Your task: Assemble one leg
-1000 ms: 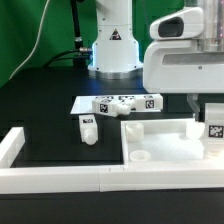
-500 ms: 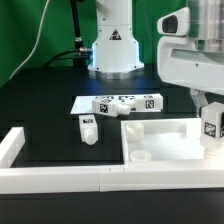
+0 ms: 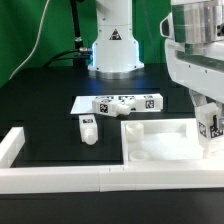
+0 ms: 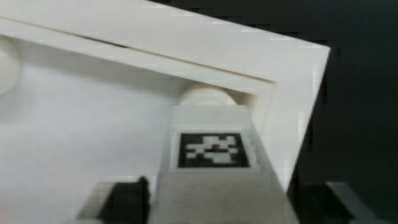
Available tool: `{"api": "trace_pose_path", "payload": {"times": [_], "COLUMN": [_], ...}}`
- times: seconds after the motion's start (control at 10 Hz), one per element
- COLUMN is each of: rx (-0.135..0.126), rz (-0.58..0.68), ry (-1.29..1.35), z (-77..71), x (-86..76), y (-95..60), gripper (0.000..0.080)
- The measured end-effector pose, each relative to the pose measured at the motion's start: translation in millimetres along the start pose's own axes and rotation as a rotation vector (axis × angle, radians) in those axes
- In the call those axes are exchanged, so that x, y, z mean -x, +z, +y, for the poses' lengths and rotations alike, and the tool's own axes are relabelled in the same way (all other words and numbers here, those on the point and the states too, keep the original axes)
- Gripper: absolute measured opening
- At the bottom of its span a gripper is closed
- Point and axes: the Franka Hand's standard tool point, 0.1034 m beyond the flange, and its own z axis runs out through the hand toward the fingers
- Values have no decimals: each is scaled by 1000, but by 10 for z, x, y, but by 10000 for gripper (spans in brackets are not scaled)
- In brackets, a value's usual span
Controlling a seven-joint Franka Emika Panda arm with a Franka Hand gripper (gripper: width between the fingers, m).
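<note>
My gripper (image 3: 211, 128) is opening around a small white leg (image 3: 212, 124) with a black-and-white tag that stands upright at the far right corner of the large white square panel (image 3: 160, 140). In the wrist view the leg (image 4: 215, 150) stands between the dark fingers (image 4: 121, 202), in a round boss (image 4: 210, 97) in the panel's corner (image 4: 107, 120). Another leg (image 3: 88, 128) lies loose on the black table at the exterior view's left of the panel.
The marker board (image 3: 118, 103) lies behind the panel, in front of the arm's base (image 3: 112, 50). Long white border rails (image 3: 60, 180) run along the front and the exterior view's left. A second round boss (image 3: 140, 157) sits in the panel's near left corner.
My gripper has turned in place. The leg has stayed at the panel's right corner, shifting only slightly.
</note>
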Motion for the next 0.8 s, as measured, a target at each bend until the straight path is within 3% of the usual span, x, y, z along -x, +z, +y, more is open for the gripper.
{"api": "trace_pose_path", "payload": {"times": [0.1, 0.2, 0.3, 0.8], "rx": [0, 0, 2, 18], "rz": [19, 25, 23, 39], "ry": [-236, -467, -605, -912], "z": [-19, -34, -31, -35], "x": [22, 49, 32, 3], "y": [-1, 0, 2, -7], "gripper": [503, 619, 640, 649]}}
